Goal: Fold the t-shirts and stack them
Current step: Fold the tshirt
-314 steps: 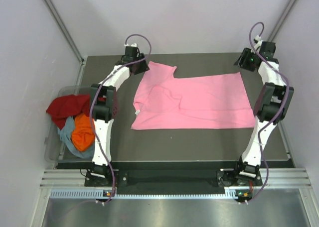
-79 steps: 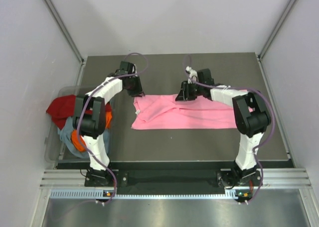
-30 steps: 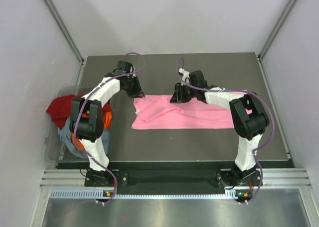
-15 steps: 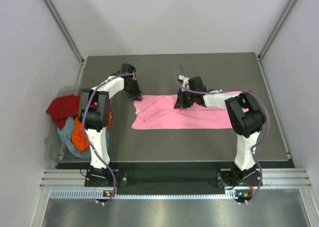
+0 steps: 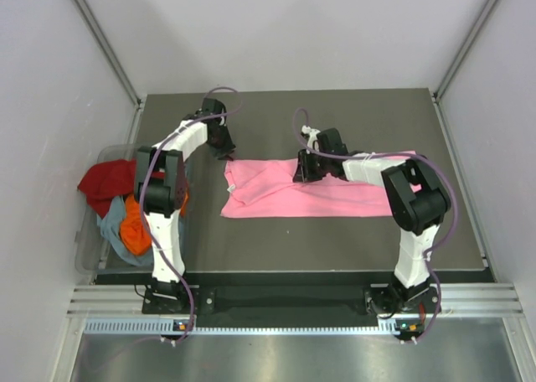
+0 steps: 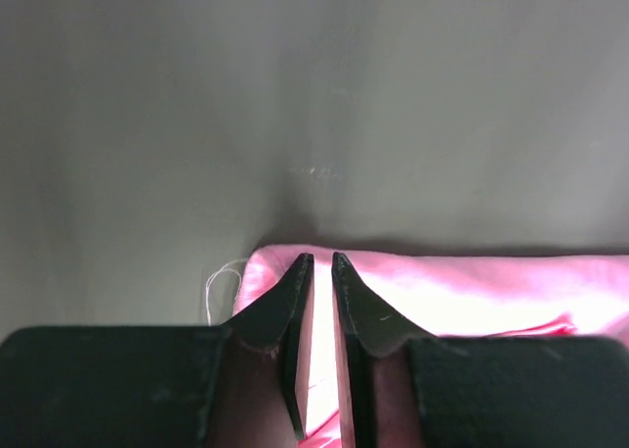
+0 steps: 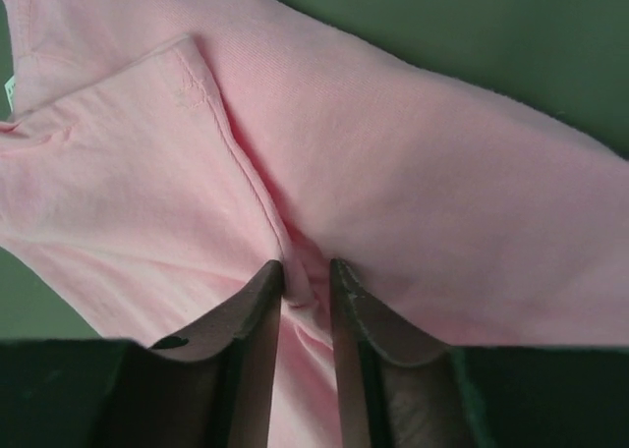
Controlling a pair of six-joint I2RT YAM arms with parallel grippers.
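The bright pink t-shirt [image 5: 343,195] lies across the middle of the table as a long folded band. My left gripper [image 5: 224,152] is at its far left corner. In the left wrist view the jaws [image 6: 322,261] are almost together, with a thin strip of pink cloth [image 6: 472,291] in the slit. My right gripper [image 5: 300,174] is low on the shirt's far edge near the middle. In the right wrist view its jaws are still part open around a raised ridge of pink cloth [image 7: 413,173] beside a sleeve hem. The dark red [image 5: 105,181], orange [image 5: 138,227] and grey-blue [image 5: 107,224] t-shirts are heaped at the left.
A clear plastic bin [image 5: 86,260] on the table's left side holds the heap of shirts. Grey walls close in both sides and the back. The dark tabletop [image 5: 335,122] shows behind and in front of the pink shirt.
Since 10.5 s ago the spread pink shirt has been folded into a narrow band. In the last second the left gripper drew slightly back at the corner; the right gripper barely shifted.
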